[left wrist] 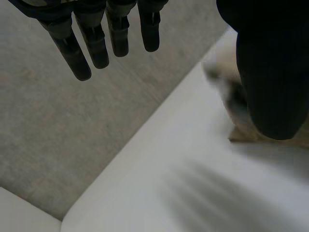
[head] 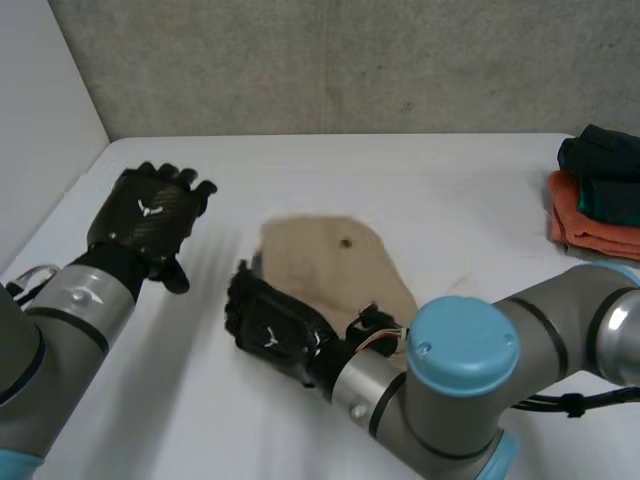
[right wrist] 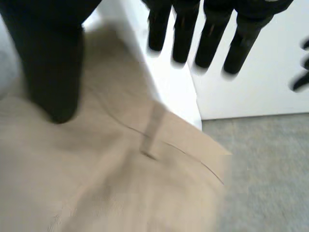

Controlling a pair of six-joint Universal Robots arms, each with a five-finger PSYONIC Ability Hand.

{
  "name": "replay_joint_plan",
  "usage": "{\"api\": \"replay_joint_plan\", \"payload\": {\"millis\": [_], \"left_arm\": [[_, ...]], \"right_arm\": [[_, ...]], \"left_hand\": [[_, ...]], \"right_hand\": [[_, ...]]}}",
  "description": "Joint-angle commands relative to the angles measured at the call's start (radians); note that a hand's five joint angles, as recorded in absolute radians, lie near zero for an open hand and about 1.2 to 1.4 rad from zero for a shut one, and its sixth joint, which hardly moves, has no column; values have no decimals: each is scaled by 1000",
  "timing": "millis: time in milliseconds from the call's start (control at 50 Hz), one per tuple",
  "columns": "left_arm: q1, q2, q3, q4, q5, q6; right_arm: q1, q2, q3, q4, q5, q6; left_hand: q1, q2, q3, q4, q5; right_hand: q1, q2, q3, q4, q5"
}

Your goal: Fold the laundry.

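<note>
Left hand was up off the white surface in the head view, well apart from the laundry, fingers straight and side by side with nothing in them. Right hand was low at the near edge of the tan cloth, back of the hand facing up. That cloth lay mostly flat in the middle of the surface, with a small dark spot near its far end. Off at the far right sat a folded orange cloth with a dark green cloth on top of it.

Over to the left wrist view: the fingers were straight and relaxed, the thumb standing apart from them, and nothing was held. Just past the thumb, a bit of the tan cloth peeked out on the surface.

Then the right wrist view: the fingers were straight and spread over bare white surface just beyond the cloth's edge. The thumb hung well apart from them, down at the fabric, though I could not tell whether it touched. The hand was wide, gripping nothing, and tan cloth spread out under its palm.
</note>
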Motion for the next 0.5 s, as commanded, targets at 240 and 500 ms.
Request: {"api": "replay_joint_plan", "payload": {"millis": [240,500], "left_arm": [[-230,-207,338,54,-12,-346],[-356,-543,602,-198,-253,-344]], "right_arm": [[-347,-444,78,179,168,1100],[-435,-177,-212,518,151,1100]], "left_hand": [[-8,-11,-19,-7,3],[-19,-23,-31,-19,-8]], "right_hand": [[-136,-153,-168,-165,-165],[-136,-153,-168,-165,-165]]}}
